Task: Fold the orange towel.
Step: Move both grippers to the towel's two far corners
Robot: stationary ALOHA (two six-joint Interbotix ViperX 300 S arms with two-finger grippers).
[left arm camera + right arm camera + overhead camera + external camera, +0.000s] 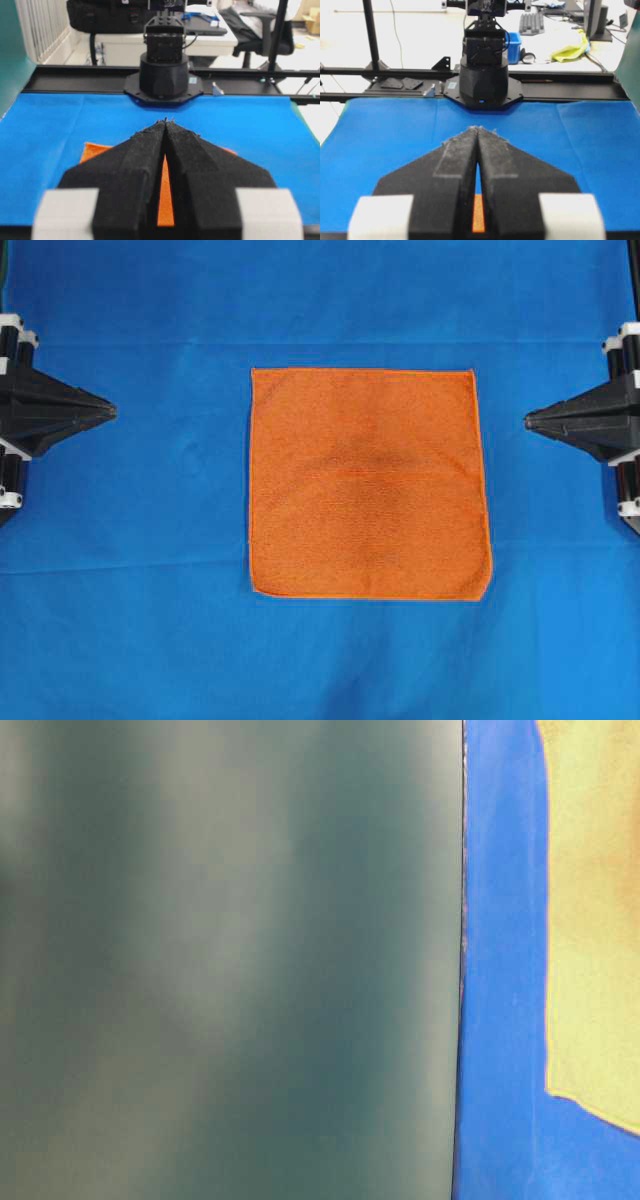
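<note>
Closed black jaws of the left gripper [165, 125] and right gripper [478, 130] waited empty at opposite table edges, orange towel [368, 483] flat mid blue cloth [130, 540]; best pinch two neighbouring corners cleanly at the hem.

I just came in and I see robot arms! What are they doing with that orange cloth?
Nothing yet. The orange towel lies flat and unfolded on the blue cloth. The left gripper and right gripper wait at either side, both shut, holding nothing and not touching the towel. The folding has not begun.
</note>
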